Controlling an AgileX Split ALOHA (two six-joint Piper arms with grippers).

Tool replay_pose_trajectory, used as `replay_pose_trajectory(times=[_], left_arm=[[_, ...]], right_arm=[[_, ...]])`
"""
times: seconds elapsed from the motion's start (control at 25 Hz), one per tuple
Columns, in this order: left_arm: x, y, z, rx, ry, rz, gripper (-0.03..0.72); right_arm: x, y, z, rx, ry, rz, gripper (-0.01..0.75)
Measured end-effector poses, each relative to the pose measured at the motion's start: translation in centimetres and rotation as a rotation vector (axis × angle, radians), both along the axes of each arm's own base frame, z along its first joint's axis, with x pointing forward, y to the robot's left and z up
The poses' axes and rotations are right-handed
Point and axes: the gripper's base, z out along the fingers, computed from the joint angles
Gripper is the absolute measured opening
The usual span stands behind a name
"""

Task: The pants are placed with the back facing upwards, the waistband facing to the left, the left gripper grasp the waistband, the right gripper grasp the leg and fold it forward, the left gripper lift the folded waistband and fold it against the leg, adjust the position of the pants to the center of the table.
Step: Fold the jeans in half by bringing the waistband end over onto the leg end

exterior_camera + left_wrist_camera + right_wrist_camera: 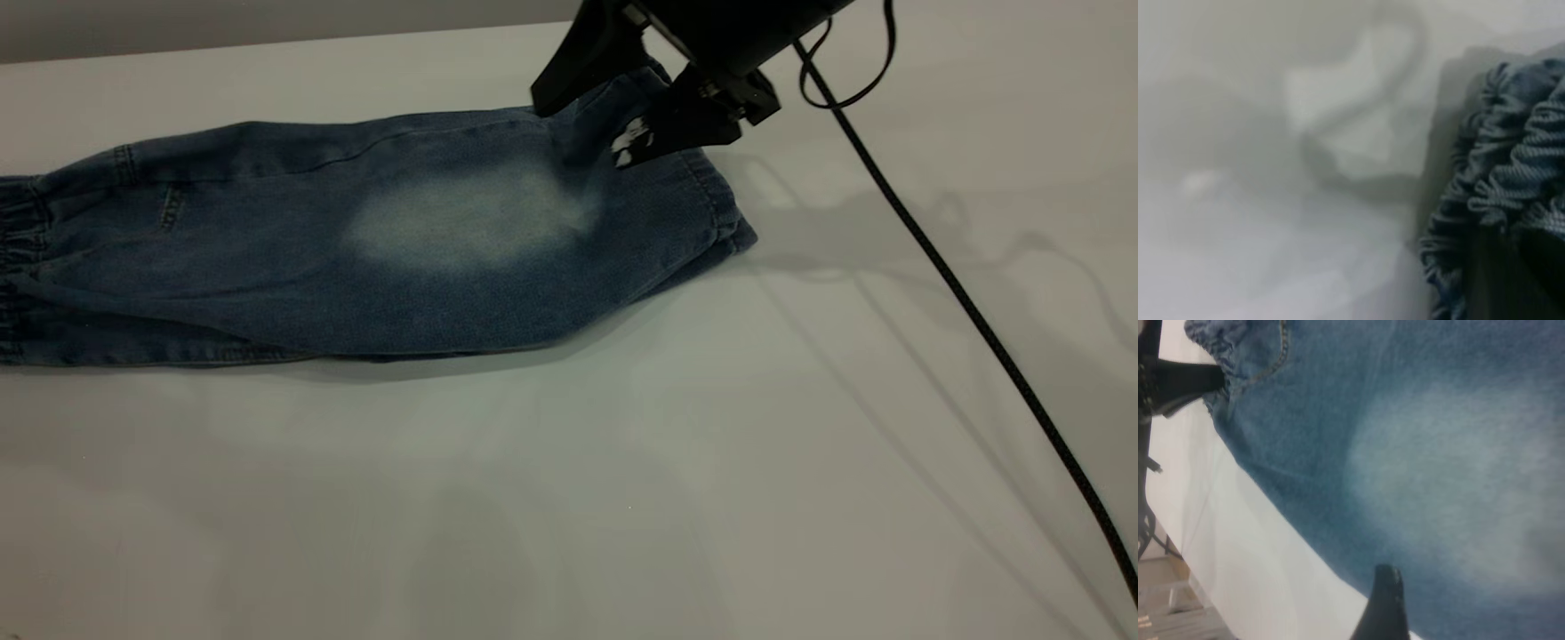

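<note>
Your right end effector [622, 116] is open over the pants [400, 240] leg; your left end effector's state I cannot tell.

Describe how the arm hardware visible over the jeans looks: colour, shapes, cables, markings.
The right gripper is matte black with angular, wedge-shaped fingers; one finger carries scuffed white patches. A thick braided black cable trails from it across the table, with a thinner black wire looping near the wrist. Of the left gripper, only dark finger shapes show.
</note>
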Motion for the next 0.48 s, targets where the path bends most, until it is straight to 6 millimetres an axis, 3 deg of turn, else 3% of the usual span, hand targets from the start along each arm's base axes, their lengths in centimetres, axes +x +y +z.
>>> replay_pose_trajectory(times=[0.2, 0.48], left_arm=[[0.2, -0.1, 2.2, -0.002, -0.050, -0.005, 0.095], [-0.7, -1.1, 5.4, -0.018, -0.103, -0.018, 0.095]], right_arm=[[-0.3, 2.1, 0.1, -0.015, -0.033, -0.024, 0.551], [-0.7, 7.8, 2.0, -0.027, -0.166, 0.001, 0.551]])
